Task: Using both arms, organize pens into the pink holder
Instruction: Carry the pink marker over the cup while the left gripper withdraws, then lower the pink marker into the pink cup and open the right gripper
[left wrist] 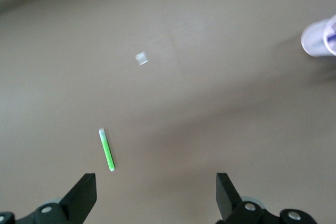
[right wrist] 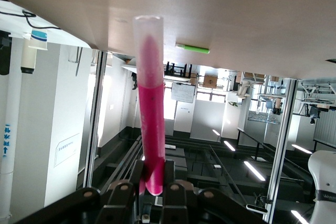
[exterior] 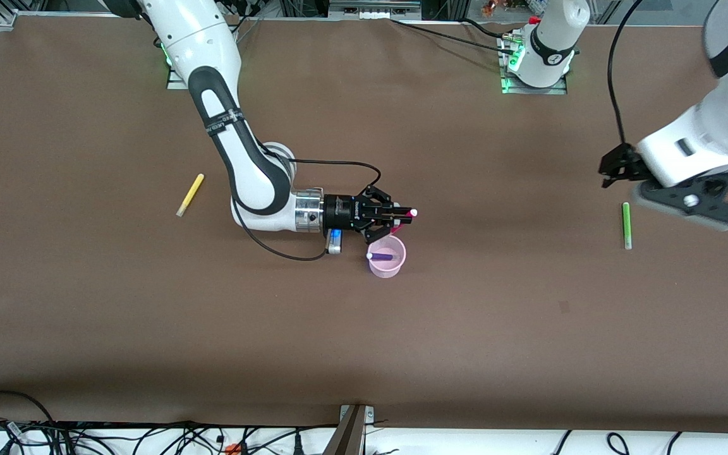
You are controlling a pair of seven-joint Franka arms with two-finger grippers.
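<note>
The holder [exterior: 387, 256] stands near the middle of the table [exterior: 117, 316], about midway between the two arms, likely so either can reach it. One pen, the purple one [exterior: 381, 256], already lies inside, leaning across the cup with its pale tip at the rim.

The magenta pen [exterior: 404, 214] is clamped in the right gripper [exterior: 395, 215], which hangs just over the holder's rim on the side farther from the front camera. The wrist is turned so the fingers point sideways along the table, toward the left arm's end, and the pen lies across them, hanging down toward the holder, pale tip lowest. In the right wrist view the pen [right wrist: 149, 114] is gripped at its tail end, leaving most of its length free; that grip suits lowering it into the cup, a move I judge to be next.

The yellow pen [exterior: 189, 194] lies flat toward the right arm's end of the table, well apart from the holder and within that arm's reach.

The green pen [exterior: 625, 225] lies flat toward the left arm's end. The left gripper [exterior: 680, 196] moves high above the table, fingers [left wrist: 81, 195] spread wide, the pen [left wrist: 107, 150] seen on the table below, near one of them. It is not lined up for a pick.
</note>
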